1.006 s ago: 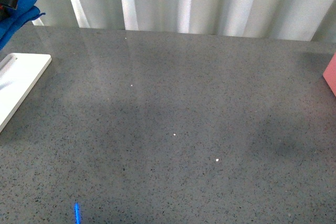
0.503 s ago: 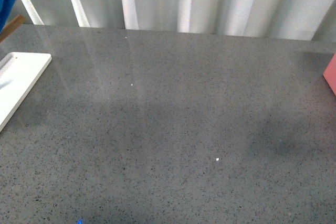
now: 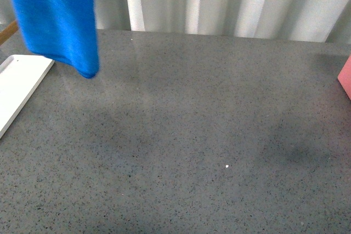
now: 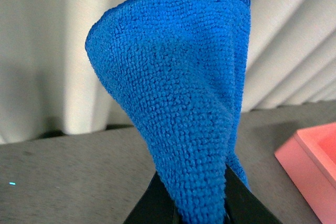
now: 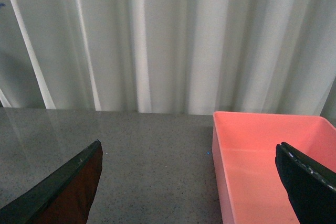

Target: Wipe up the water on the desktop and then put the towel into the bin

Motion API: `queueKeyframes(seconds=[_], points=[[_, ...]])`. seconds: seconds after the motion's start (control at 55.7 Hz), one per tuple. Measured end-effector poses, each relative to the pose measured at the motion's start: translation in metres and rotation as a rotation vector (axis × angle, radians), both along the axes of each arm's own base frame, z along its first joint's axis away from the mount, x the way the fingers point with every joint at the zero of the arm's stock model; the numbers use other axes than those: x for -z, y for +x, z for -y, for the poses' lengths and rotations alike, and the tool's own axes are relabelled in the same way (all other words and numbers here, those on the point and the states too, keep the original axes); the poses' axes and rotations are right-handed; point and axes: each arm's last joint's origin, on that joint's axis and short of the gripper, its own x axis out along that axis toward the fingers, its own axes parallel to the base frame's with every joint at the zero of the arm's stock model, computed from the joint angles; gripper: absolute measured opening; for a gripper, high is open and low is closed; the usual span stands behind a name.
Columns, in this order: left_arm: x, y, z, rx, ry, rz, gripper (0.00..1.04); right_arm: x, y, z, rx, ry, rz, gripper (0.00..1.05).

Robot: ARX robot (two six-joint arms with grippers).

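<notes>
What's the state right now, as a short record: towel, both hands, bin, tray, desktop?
towel: blue, hanging in the air on the left, lower tip near the tray's far corner
left hand: shut on the towel
right hand: open, holding nothing, facing the bin
bin: pink, on the desktop's right side; nothing seen inside the part in view
tray: white, at the left edge
desktop: grey, speckled; no puddle clearly visible

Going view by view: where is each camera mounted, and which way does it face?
Front: on the body, looking forward over the desktop to the curtain; towel hangs left, no arm visible.
Left wrist: on the left arm, looking past the left gripper shut on the towel.
Right wrist: behind the open right gripper, facing the pink bin.
Shared: all three show the bin.
</notes>
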Motion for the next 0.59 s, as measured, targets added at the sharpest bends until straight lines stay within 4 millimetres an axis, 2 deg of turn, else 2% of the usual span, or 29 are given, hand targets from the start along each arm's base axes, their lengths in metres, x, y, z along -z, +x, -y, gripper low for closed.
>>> queueKeyframes(seconds=[0.144, 0.305, 0.593], points=[[0.012, -0.002, 0.031, 0.078, 0.002, -0.019, 0.05, 0.000, 0.000, 0.000, 0.000, 0.000, 0.000, 0.98], [0.009, -0.007, 0.051, 0.138, -0.001, 0.024, 0.05, 0.000, 0.000, 0.000, 0.000, 0.000, 0.000, 0.98], [0.001, -0.008, 0.066, 0.176, 0.008, 0.013, 0.05, 0.000, 0.000, 0.000, 0.000, 0.000, 0.000, 0.98]])
